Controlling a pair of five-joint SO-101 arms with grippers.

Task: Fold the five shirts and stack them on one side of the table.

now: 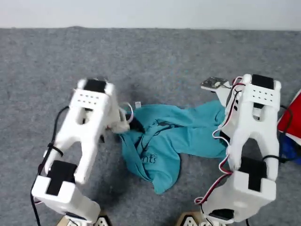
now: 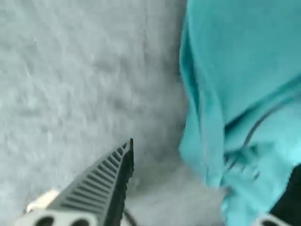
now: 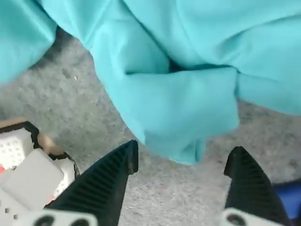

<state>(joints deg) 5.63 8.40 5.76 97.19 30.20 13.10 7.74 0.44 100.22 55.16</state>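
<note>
Jaws first: both of yours are open and holding nothing. On your left gripper [image 2: 211, 165], 1 ribbed finger [image 2: 113, 174] sits over bare grey table [image 1: 155, 56]. The other is just a dark sliver at the far corner of the left wrist view, and the edge of the teal shirt [image 1: 164, 136] hangs down into the gap between the 2. From that view you can't really tell if either finger is touching the fabric.

Your right gripper [image 3: 183, 157] is only part open. Its 2 black fingertips [image 3: 127, 157] flank a folded lump of the same shirt, and the tip of that lump comes down right between them. The cloth looks to be just off the pads, not pinched.

The shirt itself lies crumpled in the middle of the table between the 2 arms, not folded at all. 1 part stretches out toward the right arm [image 1: 251, 127], a thicker bunched part sits by the left arm [image 1: 84, 127], and a pointed flap runs toward the near edge. Some dark print shows on the bunched part.

Over at the right edge of the high view, past the right arm, you've got a bit of red cloth [image 1: 292, 117] with a bit of blue cloth [image 1: 289, 148] just below it. A small board [image 1: 214, 84] is mounted on the far end of the right arm.
</note>
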